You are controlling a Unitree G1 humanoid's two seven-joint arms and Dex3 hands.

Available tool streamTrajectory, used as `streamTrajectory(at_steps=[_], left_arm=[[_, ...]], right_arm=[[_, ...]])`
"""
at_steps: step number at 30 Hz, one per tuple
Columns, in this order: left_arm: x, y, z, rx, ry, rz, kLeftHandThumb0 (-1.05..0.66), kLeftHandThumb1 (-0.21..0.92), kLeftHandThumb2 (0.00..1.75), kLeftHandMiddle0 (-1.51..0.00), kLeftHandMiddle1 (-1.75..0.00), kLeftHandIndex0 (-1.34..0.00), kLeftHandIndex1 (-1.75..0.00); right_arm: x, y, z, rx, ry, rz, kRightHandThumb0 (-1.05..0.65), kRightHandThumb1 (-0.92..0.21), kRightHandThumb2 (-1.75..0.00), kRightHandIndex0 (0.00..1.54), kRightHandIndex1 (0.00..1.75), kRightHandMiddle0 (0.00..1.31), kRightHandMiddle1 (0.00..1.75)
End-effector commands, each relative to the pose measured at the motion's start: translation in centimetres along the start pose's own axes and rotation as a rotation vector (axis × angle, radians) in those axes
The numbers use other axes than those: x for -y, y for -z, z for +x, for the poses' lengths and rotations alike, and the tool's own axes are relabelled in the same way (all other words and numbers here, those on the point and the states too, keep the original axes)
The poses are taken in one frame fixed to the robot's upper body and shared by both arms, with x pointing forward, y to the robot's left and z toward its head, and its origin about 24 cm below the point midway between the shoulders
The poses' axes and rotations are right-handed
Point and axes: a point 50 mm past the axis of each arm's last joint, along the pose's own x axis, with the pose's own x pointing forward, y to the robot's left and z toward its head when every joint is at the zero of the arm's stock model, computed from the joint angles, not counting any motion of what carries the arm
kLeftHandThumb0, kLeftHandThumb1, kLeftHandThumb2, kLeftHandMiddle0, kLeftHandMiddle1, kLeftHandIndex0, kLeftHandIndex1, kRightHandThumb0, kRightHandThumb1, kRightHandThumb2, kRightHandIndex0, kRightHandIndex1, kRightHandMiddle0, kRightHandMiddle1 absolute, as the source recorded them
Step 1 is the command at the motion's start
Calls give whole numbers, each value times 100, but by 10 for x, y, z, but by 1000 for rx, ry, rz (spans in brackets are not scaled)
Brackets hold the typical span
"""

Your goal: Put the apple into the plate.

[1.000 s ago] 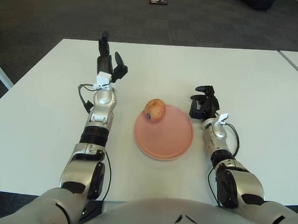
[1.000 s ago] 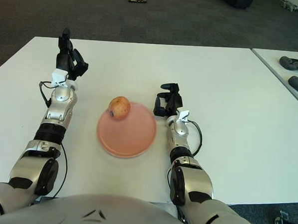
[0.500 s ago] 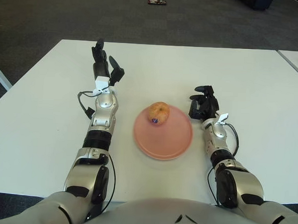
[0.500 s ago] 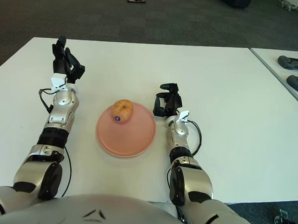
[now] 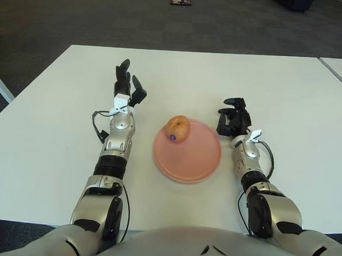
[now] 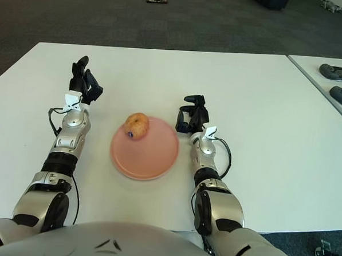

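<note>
A yellow-red apple with a small dark sticker sits on the pink plate, at its far left rim. My left hand is to the left of the plate and a little farther back, fingers spread and pointing up, holding nothing. My right hand shows just right of the plate's far edge with its fingers curled and nothing in them.
The white table spreads wide on all sides of the plate. A second table edge at the far right carries two dark controllers. A small dark object lies on the grey carpet beyond.
The apple rocked on the plate's far left part and its sticker turned toward me. My left hand came down a little; the right hand stayed put.
</note>
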Motion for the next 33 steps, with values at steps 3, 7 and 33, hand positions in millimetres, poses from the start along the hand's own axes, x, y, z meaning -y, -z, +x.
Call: streamTrajectory(at_steps=[3,7,33], left_arm=[[-11,11,-3,-8,55,68,-86,92,105,-14,-20,0,-68],[-14,15,-4,-7,81,93,-85,92,104,-14,-20,0,-67],[-23,37,-12,-174,174,104,-85,92,98,-9,-22,0,-51]], right_arm=[[2,17,-12,-82,22,23,53,-16,-151,74,175,95,175],[2,17,-12,-81,21,24,53,-16,-151,74,175,95,175],[-1,16,-12,-72,8,31,53,-16,-151,74,175,95,175]])
